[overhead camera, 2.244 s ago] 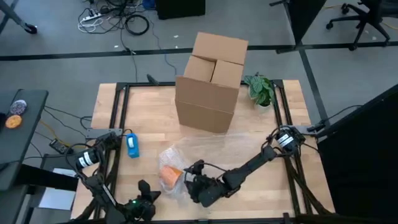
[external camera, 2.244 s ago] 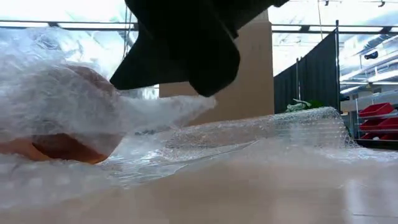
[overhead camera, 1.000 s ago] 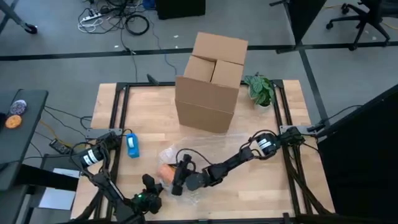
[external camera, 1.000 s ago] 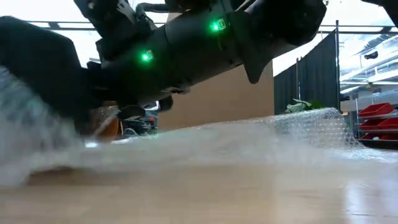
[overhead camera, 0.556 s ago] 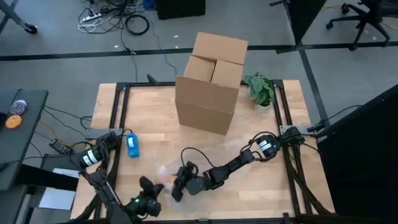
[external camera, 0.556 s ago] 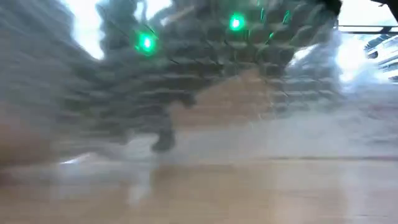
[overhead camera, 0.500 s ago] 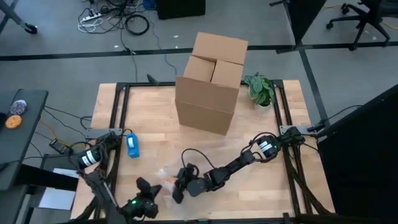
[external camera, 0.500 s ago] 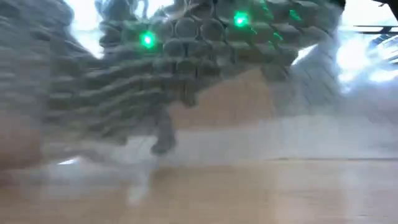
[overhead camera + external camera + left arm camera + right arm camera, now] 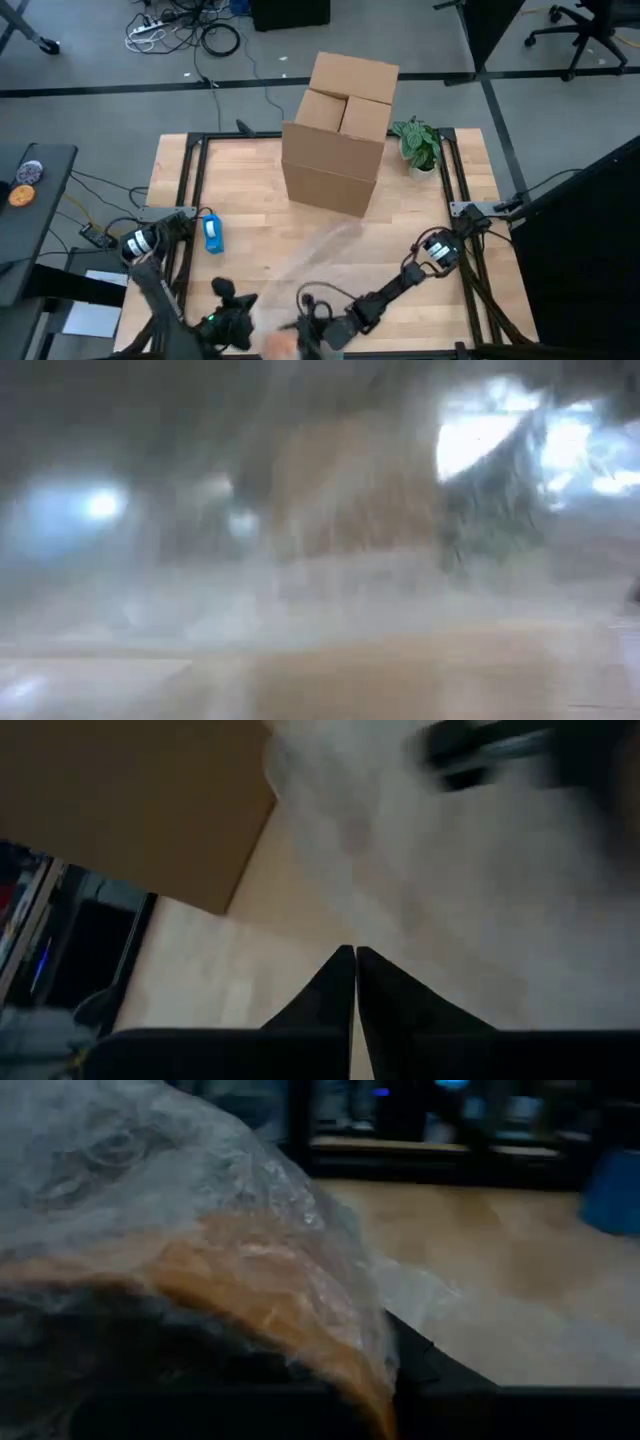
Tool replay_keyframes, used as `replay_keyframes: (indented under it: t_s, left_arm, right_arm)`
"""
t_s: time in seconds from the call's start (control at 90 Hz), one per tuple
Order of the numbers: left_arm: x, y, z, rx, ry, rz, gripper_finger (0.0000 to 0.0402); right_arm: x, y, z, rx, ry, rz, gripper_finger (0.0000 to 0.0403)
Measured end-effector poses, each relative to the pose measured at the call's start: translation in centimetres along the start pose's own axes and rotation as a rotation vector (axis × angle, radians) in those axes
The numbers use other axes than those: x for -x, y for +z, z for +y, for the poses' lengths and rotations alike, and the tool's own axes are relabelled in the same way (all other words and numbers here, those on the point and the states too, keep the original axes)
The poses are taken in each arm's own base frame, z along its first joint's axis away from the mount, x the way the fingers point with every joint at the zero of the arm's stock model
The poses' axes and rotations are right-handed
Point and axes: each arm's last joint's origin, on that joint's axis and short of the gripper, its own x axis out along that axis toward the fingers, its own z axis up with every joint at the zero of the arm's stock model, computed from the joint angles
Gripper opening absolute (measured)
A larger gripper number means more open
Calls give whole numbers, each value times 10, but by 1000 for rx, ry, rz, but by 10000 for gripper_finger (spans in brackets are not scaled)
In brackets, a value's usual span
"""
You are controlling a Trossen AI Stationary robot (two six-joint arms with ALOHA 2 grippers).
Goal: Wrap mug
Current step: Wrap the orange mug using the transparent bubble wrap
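The orange mug [image 9: 283,343], swathed in a sheet of clear bubble wrap [image 9: 310,262], sits at the near edge of the light wooden table [image 9: 250,180], a little left of that edge's middle. In the high view only a small orange patch shows, so which way the mug points and how its long axis runs cannot be told. In the right wrist view the orange body [image 9: 250,1300] lies pressed under the plastic film, right against that camera. The bubble wrap trails from the mug diagonally toward the table's centre, thin and smeared.

The right gripper [image 9: 312,335] is low over the near edge, just beside the mug on its right; whether its fingers are clenched or released cannot be told. The left gripper [image 9: 232,305] hovers near the same edge, just left of the mug, and in the left wrist view its two dark fingers [image 9: 330,990] meet at their tips, clenched on nothing visible, with the wrap lying on the wood beyond them.

A large brown cardboard box [image 9: 340,130] stands toward the far edge, centred. A small green potted plant [image 9: 417,143] is near the far right corner. A small blue object [image 9: 212,233] lies by the left edge.

The low view is blurred throughout.
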Motion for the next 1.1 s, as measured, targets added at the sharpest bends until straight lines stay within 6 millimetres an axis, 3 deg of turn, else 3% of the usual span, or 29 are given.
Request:
replay_keyframes:
  t_s: [0.156, 0.3, 0.411, 0.533, 0.744, 0.956, 1.1]
  left_arm:
    - [-52, 26, -8, -37, -106, 78, 0]
    - [-115, 47, -9, -118, -293, 115, 0]
    - [-160, 44, 2, -138, -390, 194, 0]
    - [-203, 22, 17, -100, -428, 286, 0]
    - [-238, -6, 40, -61, -364, 349, 0]
    - [-257, -10, 72, -100, -212, 387, 0]
    - [-260, -21, 98, -123, -142, 481, 0]
  right_arm:
    - [9, 1, 13, -3, 25, 12, 0]
    - [13, 4, 17, 3, 58, 45, 0]
    - [16, 2, 19, -16, 69, 92, 0]
    - [22, 6, 20, -49, 114, 147, 0]
    - [36, 15, 6, -126, 125, 242, 0]
    - [22, 4, -41, -357, 188, 394, 0]
    - [21, 10, -66, -399, 262, 462, 0]
